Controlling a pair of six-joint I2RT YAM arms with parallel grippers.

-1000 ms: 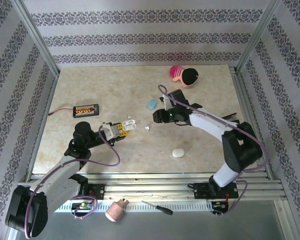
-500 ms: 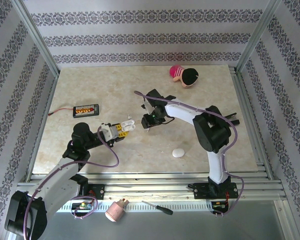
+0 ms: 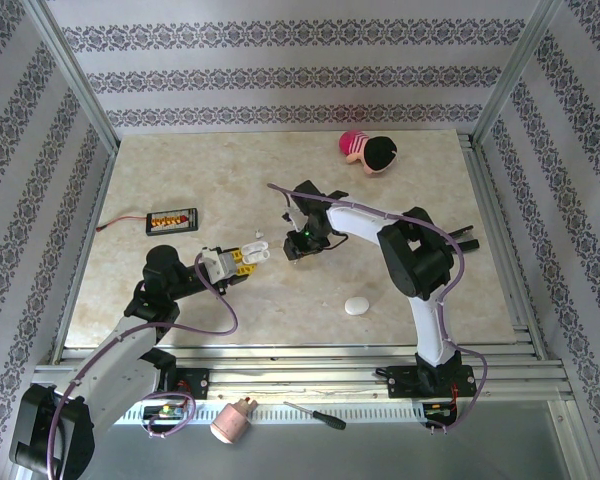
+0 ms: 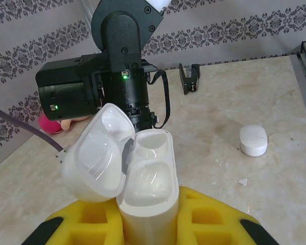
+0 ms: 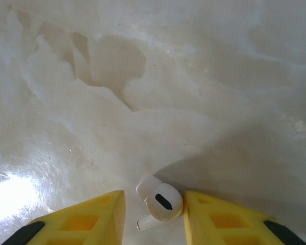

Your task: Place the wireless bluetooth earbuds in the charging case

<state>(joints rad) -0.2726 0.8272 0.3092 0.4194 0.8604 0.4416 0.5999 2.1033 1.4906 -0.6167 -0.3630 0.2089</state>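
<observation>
The left hand [image 3: 250,251] sits at about 8 o'clock from the middle of the tabletop [image 3: 198,316], clamped on the lower body of the white charging case [image 4: 145,191]. The case stands upright between the yellow fingers [image 4: 209,224]. Its lid [image 4: 97,155] is swung open toward 10 o'clock in the left wrist view, and both wells are bare.

The right hand [image 3: 296,249] points down at the tabletop near its middle, just off the case at 3 o'clock. Its fingers [image 5: 86,222] stand at a narrow gap with one white earbud [image 5: 160,201] lying on the tabletop between them. The finger at 3 o'clock is right against the earbud, while a sliver of tabletop shows at the 9 o'clock finger, so it is not clamped.

A closed white case [image 3: 356,306] lies at 4 o'clock, well apart. A pink and black plush [image 3: 368,151] rests at 1 o'clock by the far edge, and a small board with a wire [image 3: 171,219] at 9 o'clock
</observation>
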